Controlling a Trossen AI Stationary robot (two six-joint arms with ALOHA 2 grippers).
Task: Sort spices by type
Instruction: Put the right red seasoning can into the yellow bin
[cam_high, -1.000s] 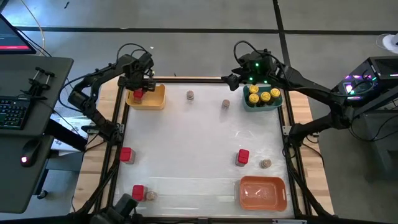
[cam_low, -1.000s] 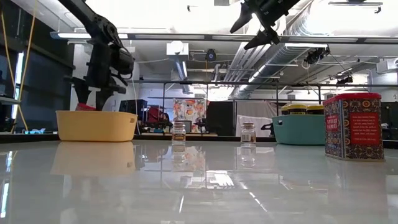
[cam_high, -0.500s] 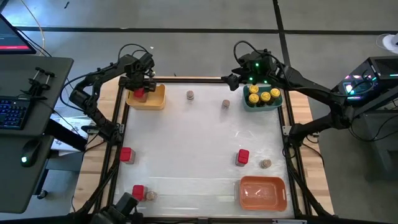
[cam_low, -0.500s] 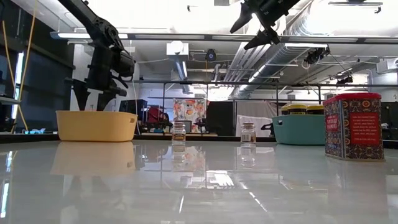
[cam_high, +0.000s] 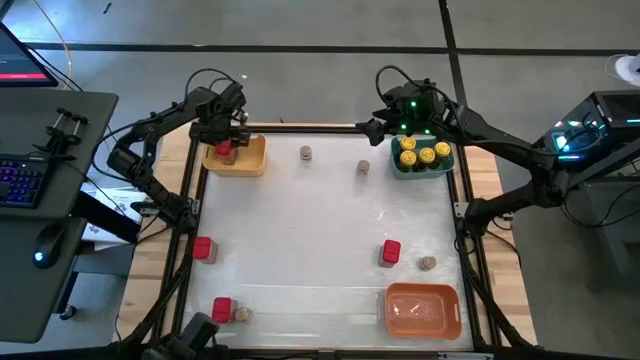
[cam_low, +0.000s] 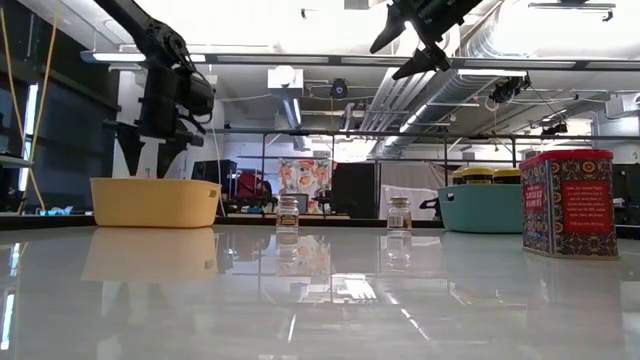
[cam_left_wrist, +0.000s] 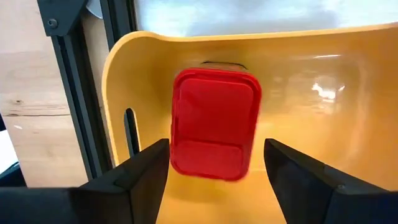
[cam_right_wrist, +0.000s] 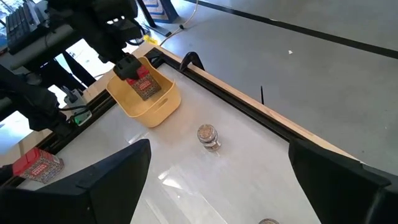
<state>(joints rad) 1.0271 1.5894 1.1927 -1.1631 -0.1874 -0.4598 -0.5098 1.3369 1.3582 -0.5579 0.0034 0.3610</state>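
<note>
Red spice box (cam_left_wrist: 214, 124) lies in yellow tray (cam_left_wrist: 323, 93).

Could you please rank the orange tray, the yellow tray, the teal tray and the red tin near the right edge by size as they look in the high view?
1. Orange tray, clearly largest.
2. Yellow tray and teal tray: they look alike, so no ranking between them.
3. Red tin, smallest.

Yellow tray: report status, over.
Left gripper open above yellow tray, red spice tin released inside. Right gripper open, high by teal tray. Three red tins loose on table; nothing obstructing.
</note>
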